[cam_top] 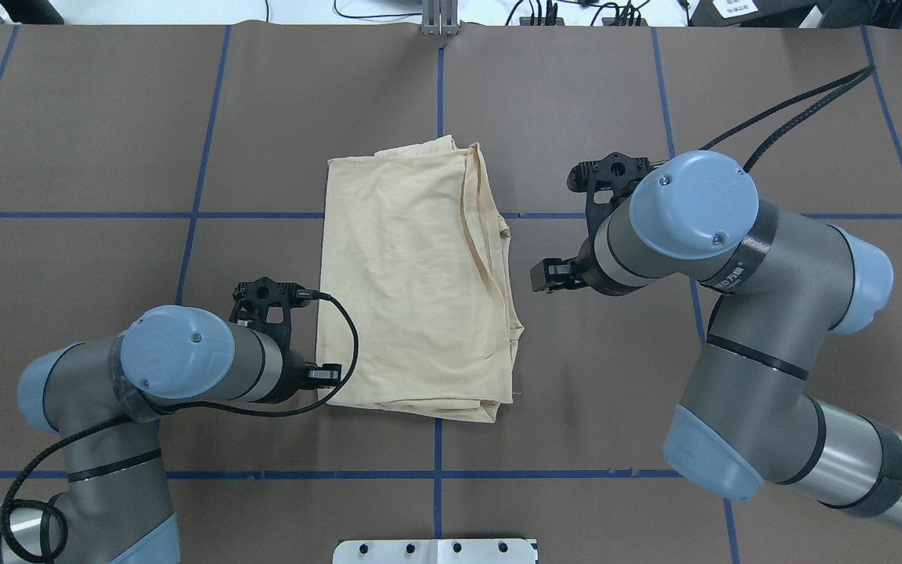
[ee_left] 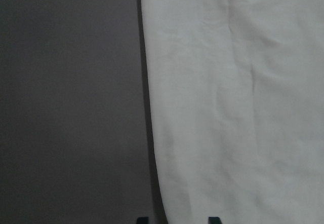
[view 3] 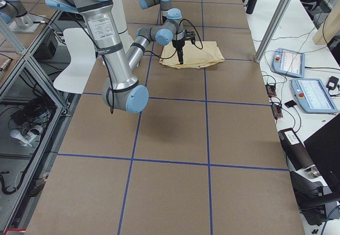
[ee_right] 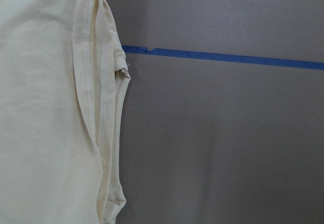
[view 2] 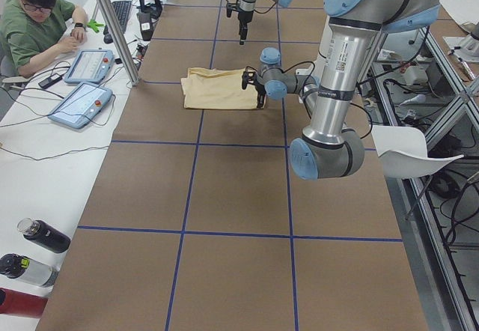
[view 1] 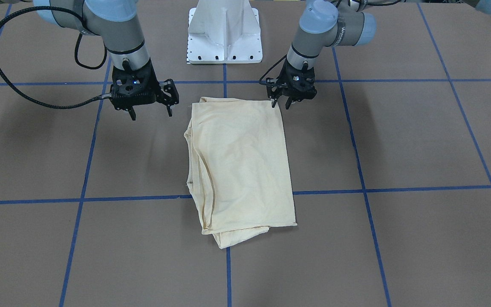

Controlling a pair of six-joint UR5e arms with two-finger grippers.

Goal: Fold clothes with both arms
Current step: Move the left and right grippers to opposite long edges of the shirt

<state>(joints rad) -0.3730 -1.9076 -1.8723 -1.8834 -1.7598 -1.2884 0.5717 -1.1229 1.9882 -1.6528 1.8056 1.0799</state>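
We see the cream-yellow T-shirt folded into a long rectangle at the middle of the brown table. Its long side runs away from the robot, and it lies across a blue tape line. The stacked hems and loose folds run along the edge on the robot's right. The edge on the robot's left is one smooth fold.

The left gripper points down at the shirt's corner nearest the robot, on the robot's left side. Its jaws stand a little apart and pinch nothing. In the left wrist view its two fingertips straddle the shirt's edge, one over cloth and the other over bare table. We cannot tell whether they touch the fabric.

The right gripper hangs over the bare table on the robot's right, clearly apart from the shirt, with its jaws spread wide and empty. Its wrist camera looks down on the hemmed edge and the tape beside it.

The white pedestal base stands behind the shirt, between the two arms.
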